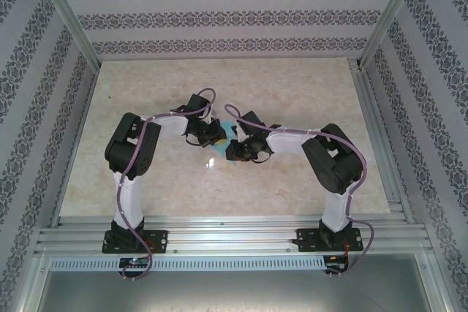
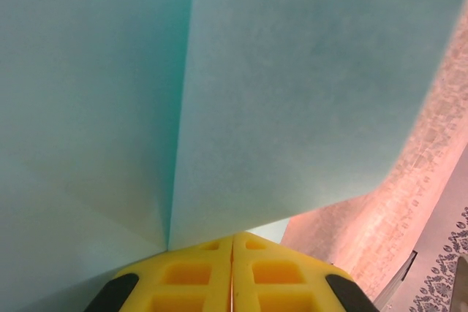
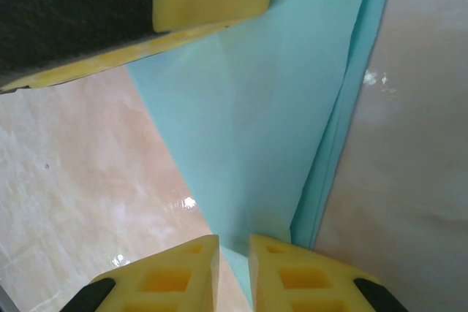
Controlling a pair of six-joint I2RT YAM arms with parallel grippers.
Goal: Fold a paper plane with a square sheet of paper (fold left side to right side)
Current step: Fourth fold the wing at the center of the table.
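There we had the table [image 1: 146, 107] spreading out beyond both tools, pale marble on every side of the action. The square sheet of paper [image 3: 248, 129] sat between the two tools, right in front of each one's fingertips. Part of it was lifted off the table rather than lying flat. We judged that was the point: a raised side is what lets left travel over to right.

The left tool [image 2: 232, 242] had its jaws pressed together with no gap. The sheet rose straight up from its tips, so we read it as pinching the paper's edge to hold that side up. The right tool [image 3: 234, 246] stood with a narrow gap, and a corner of the sheet ran into it, not visibly clamped. It was likely there to steady that end. A crease [image 2: 175, 144] ran away from the left tool's tips, a ready guide for the fold.
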